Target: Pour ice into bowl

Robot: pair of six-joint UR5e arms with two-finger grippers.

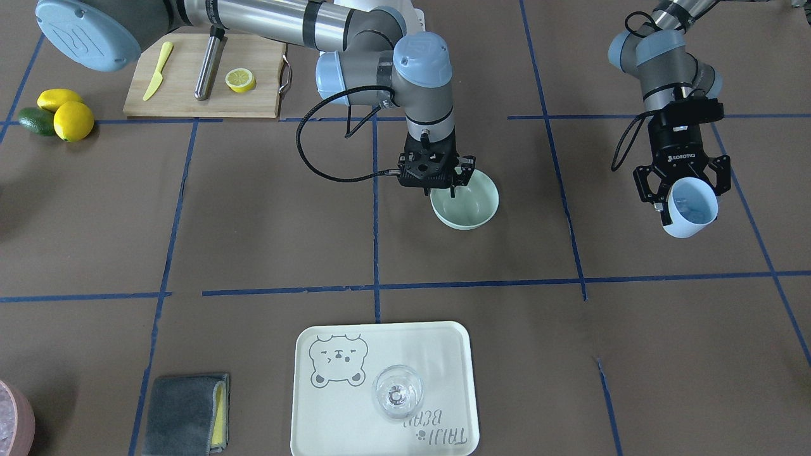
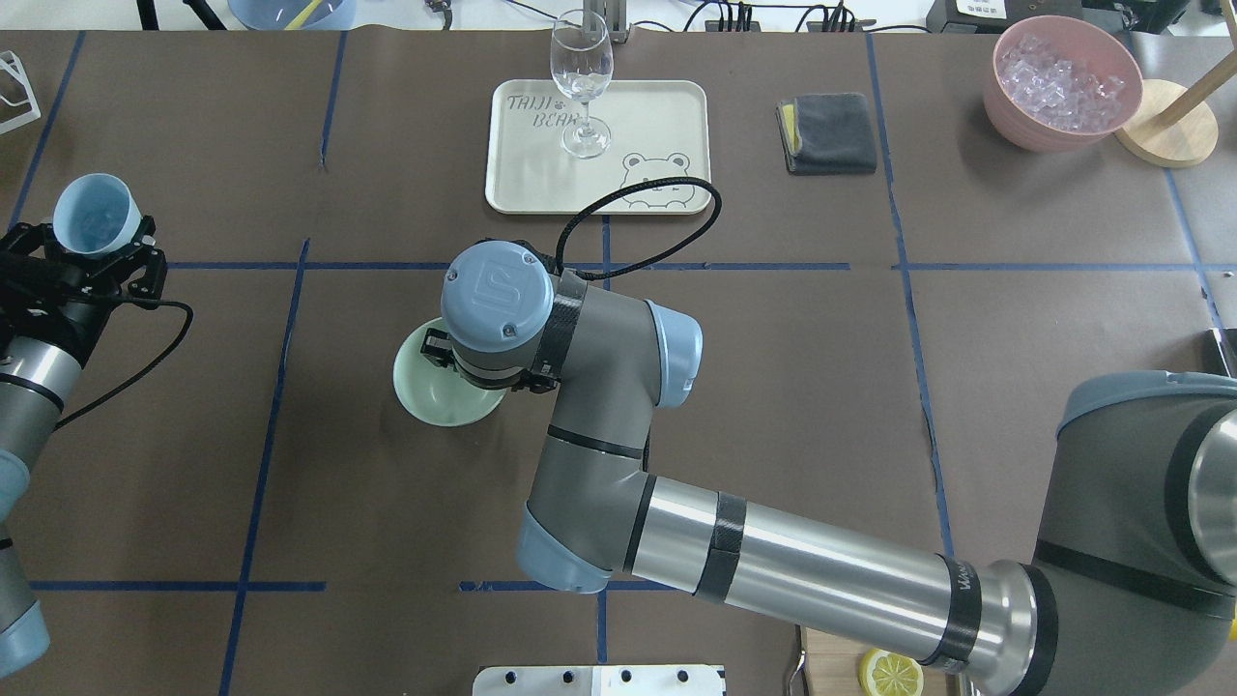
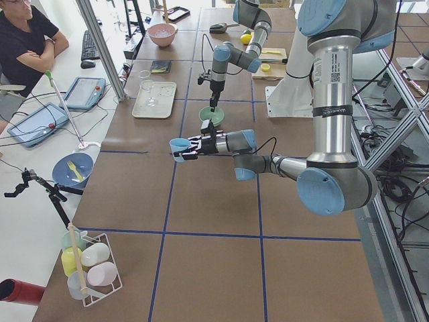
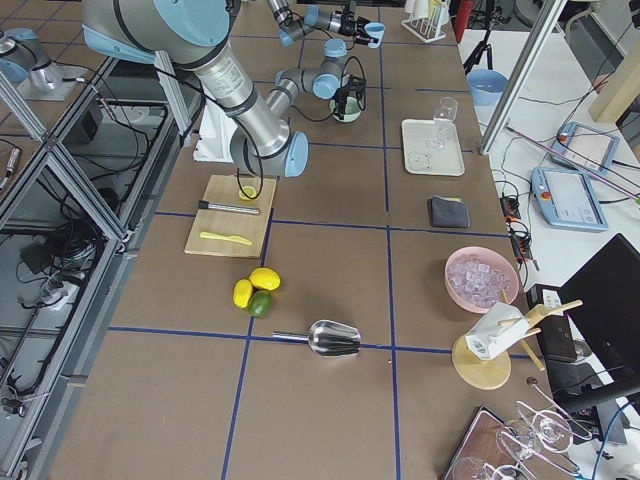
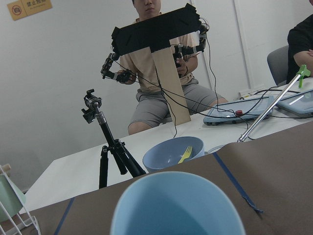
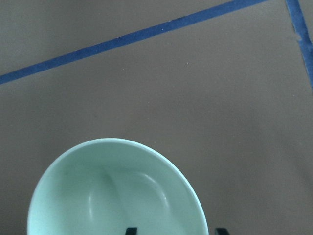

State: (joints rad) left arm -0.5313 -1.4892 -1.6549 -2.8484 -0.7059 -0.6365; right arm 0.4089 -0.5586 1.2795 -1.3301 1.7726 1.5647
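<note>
The pale mint-green bowl [image 1: 472, 206] stands on the brown table near its middle and looks empty in the right wrist view [image 6: 112, 196]. My right gripper [image 1: 443, 189] hangs over the bowl's near rim, open, with one fingertip [image 6: 131, 230] inside the rim and the other outside. My left gripper [image 1: 690, 204] is shut on a light blue cup [image 1: 692, 215] and holds it upright above the table, well off to the bowl's side. The cup also shows in the overhead view [image 2: 95, 215]. Faint glassy shapes in the cup may be the ice; I cannot tell for sure.
A pale tray [image 2: 522, 184] with a clear stemmed glass [image 2: 582, 77] lies beyond the bowl. A folded grey cloth [image 2: 827, 132] and a pink bowl of ice cubes [image 2: 1061, 82] stand far right. A cutting board [image 1: 190, 95] with knife and lemon half sits by the robot.
</note>
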